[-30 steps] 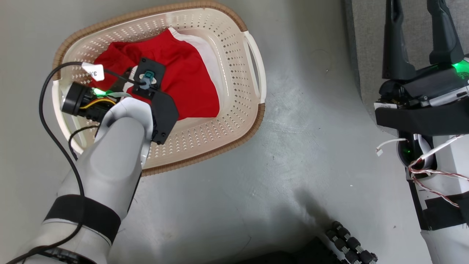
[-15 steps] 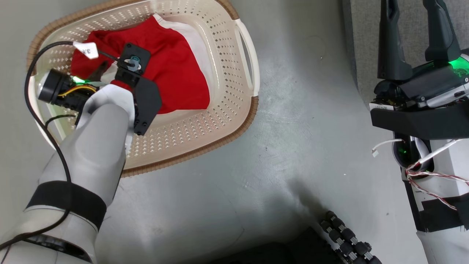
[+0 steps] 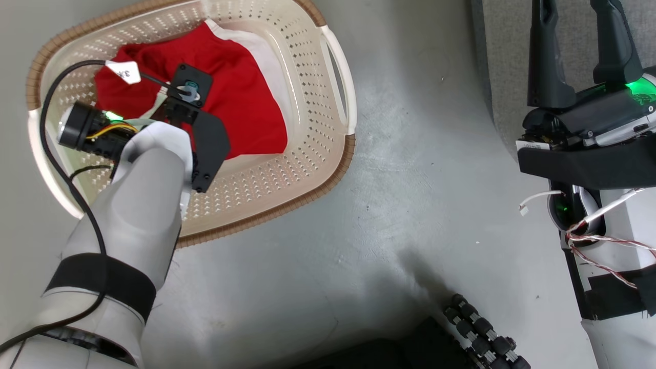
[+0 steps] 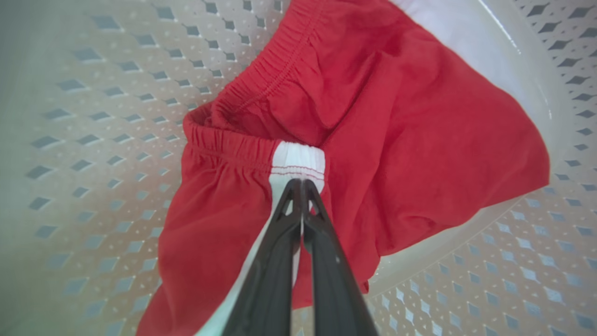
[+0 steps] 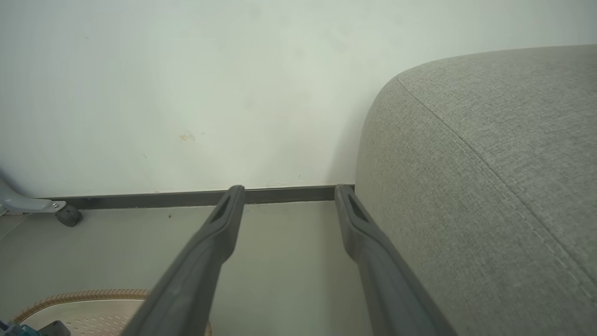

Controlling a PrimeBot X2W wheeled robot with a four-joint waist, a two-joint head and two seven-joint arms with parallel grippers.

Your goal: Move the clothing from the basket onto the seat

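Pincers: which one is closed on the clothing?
The left pincer, shut on the white waistband patch of the clothing inside the basket; the right pincer stands open by the seat.

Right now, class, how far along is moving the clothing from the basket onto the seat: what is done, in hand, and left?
Done: nothing yet; the red clothing lies inside the basket. In hand: the left jaws are shut on its white waistband panel. Left: lift it out, carry it to the grey seat, beside which the right jaws stand open, and release.
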